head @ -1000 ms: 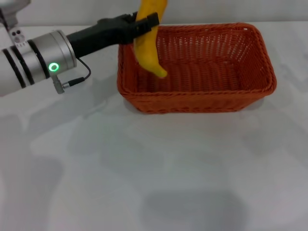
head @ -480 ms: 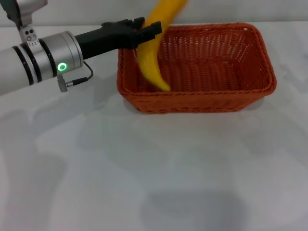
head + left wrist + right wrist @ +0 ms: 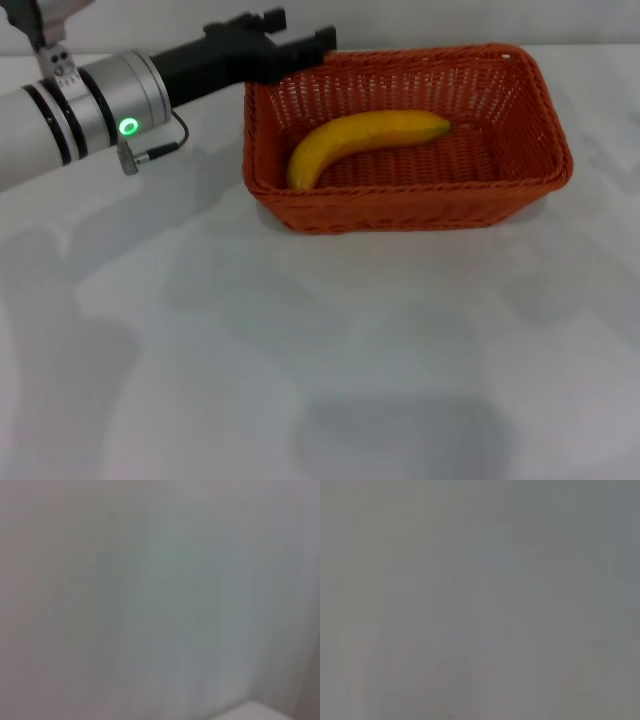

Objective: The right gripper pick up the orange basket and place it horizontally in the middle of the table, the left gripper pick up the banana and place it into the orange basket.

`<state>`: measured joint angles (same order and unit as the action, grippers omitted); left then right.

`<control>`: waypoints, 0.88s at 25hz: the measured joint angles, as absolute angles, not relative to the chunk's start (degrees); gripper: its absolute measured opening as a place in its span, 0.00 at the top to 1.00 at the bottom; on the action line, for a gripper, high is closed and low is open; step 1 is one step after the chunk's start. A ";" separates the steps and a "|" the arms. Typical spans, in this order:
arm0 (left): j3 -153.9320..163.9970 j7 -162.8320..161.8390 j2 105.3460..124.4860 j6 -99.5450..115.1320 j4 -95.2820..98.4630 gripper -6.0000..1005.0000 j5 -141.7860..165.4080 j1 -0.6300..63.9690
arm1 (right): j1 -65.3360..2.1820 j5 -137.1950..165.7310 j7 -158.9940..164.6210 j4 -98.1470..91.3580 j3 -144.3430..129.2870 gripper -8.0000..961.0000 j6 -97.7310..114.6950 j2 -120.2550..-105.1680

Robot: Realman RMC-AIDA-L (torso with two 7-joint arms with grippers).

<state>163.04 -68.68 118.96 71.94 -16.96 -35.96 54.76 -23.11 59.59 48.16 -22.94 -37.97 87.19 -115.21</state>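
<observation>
banana (image 3: 360,142) lies in orange basket (image 3: 520,190); soft, easily bruised, best grasped mid-body. left hand (image 3: 300,42), at basket's 10 o'clock, released.

From the head we look forward and down, fairly near, across the table (image 3: 320,350); the basket (image 3: 400,215) sits at the far side, right of centre. Both our wrist views face flat pale grey with nothing recognisable. We find no part clearly shared between wrist and head views.
</observation>
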 joint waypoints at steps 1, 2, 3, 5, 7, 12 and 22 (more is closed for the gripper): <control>163.03 -67.76 118.96 72.18 -16.97 0.19 -37.10 54.64 | -23.11 59.59 48.16 -22.94 -37.97 0.16 87.20 -115.21; 163.04 -66.63 118.96 72.61 -17.00 0.18 -38.10 54.49 | -23.11 59.59 48.15 -22.94 -37.97 0.16 87.20 -115.21; 163.04 -65.26 118.95 73.17 -17.10 0.17 -39.30 54.38 | -23.11 59.59 48.15 -22.94 -37.97 0.16 87.20 -115.21; 163.02 -61.27 118.95 75.11 -17.21 0.15 -42.61 53.93 | -23.14 59.59 48.05 -22.72 -37.97 0.16 87.03 -115.21; 162.98 -55.68 119.00 77.47 -16.80 0.14 -47.04 52.95 | -23.31 59.59 47.86 -22.35 -37.97 0.16 86.90 -115.21; 162.95 -33.47 119.26 83.61 -9.93 0.14 -63.07 48.38 | -23.71 59.58 47.43 -21.05 -37.97 0.16 86.68 -115.21; 162.45 -3.30 119.49 91.93 5.98 0.15 -94.42 38.12 | -23.25 59.53 47.02 -20.18 -37.84 0.16 86.15 -115.19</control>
<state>162.45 -3.30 119.49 91.93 5.98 -94.42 38.12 -23.25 59.53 47.02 -20.18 -37.84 86.15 -115.19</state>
